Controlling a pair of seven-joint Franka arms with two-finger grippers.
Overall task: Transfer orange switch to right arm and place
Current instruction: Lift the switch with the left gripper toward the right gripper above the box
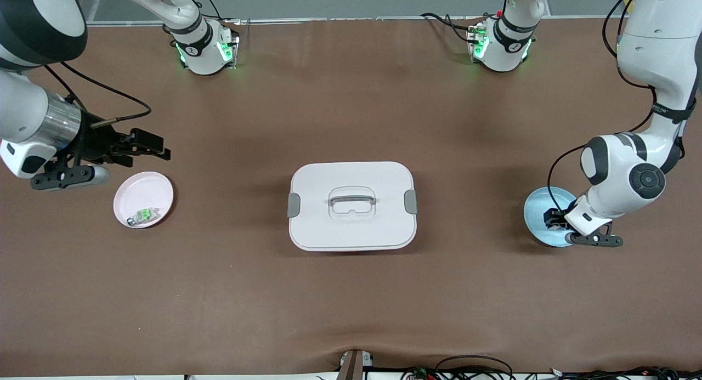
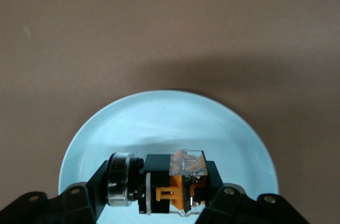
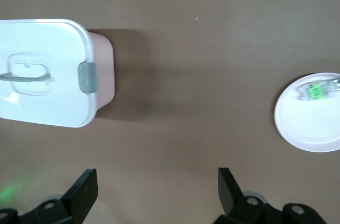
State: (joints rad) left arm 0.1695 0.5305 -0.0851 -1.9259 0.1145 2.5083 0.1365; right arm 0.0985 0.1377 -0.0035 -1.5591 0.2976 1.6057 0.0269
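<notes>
left gripper (image 2: 170, 205) down in round pale blue plate (image 2: 159, 115), jaws clamped on tiny black orange-centred switch (image 2: 178, 187). right gripper (image 3: 156, 192) waiting, jaws wide apart, well away from that plate.

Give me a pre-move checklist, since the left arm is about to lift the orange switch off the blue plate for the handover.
1. Left pincer shut on the orange switch: ok.
2. Switch off the blue plate: cannot tell.
3. Right pincer open to receive: ok.
4. Right pincer waits by the pink plate, not at a handover spot: not ok.
5. Pink plate holds only the green-centred part: ok.
6. White lidded box sits between the plates: ok.
</notes>
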